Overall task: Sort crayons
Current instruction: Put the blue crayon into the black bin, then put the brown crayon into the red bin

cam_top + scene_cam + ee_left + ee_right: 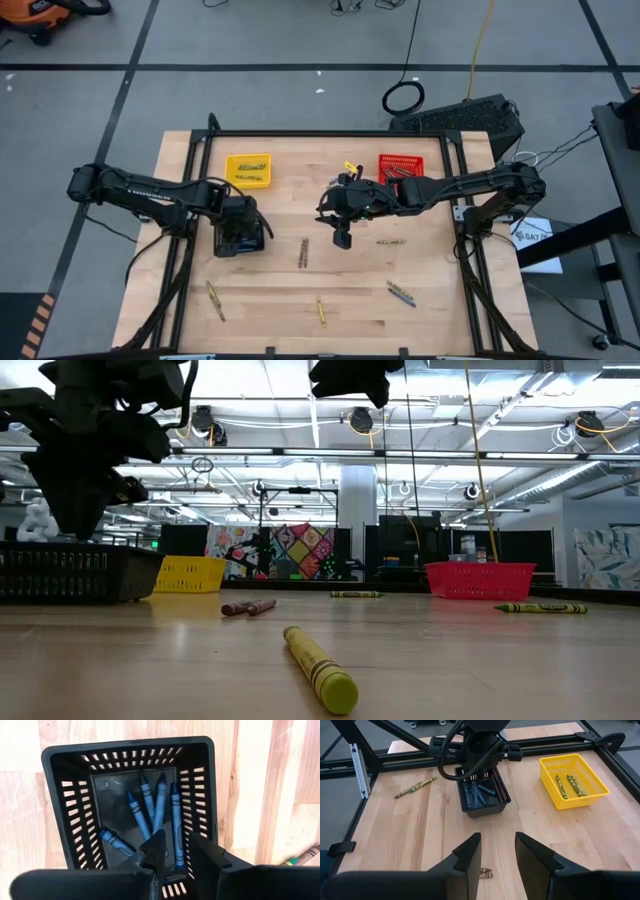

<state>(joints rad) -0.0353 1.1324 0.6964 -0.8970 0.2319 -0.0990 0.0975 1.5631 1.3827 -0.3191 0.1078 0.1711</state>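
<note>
My left gripper (175,852) hangs open and empty just above the black mesh basket (240,240), which holds several blue crayons (150,810). My right gripper (497,851) is open and empty above the table's middle (343,238), over a pair of brown-red crayons (485,872) lying flat on the wood (303,252). The yellow basket (248,168) holds yellow-green crayons (568,785). The red basket (400,165) stands at the far right. Loose crayons lie flat on the table: yellow-green ones (391,241), (215,300), (321,312) and a mixed pair (401,293).
The wooden table (280,285) is framed by black rails (330,133). The three baskets stand along its far half; the loose crayons lie on its near half. In the low view a yellow-green crayon (320,668) lies close to the camera. Cables and a dark case (470,112) lie on the floor behind.
</note>
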